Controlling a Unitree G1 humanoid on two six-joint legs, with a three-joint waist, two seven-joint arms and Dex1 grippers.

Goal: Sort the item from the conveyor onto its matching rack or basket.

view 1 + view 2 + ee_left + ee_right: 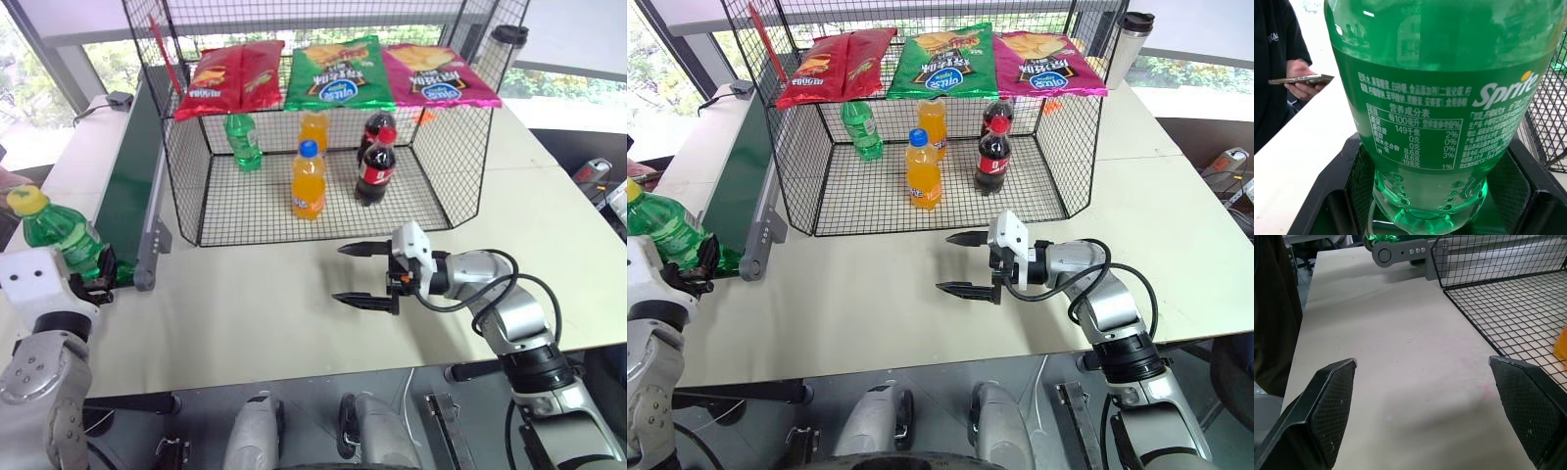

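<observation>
L tool at 9 o'clock pinches the green bottle, tilted, by the belt end. Black cage at 12. R tool at 4 o'clock, spread wide over the tabletop, holding nothing.

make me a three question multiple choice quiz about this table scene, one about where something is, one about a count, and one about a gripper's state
1. Where is the clear-green plastic soda bottle with the yellow screw cap?
A. On the black wire-mesh cage's top shelf
B. In the left gripper
C. Lying on the table

2. How many snack bags lie on top of the black wire-mesh cage?
A. Three
B. Two
C. Five

3. What state is the right gripper in?
A. Shut on an orange bottle
B. Shut on nothing
C. Open, holding nothing

Answers: 1 B, the left gripper is clamped on its base beside the dark-green conveyor belt. 2 A, one red, one green, one pink. 3 C, its black fingers stand apart over the bare beige table.
</observation>
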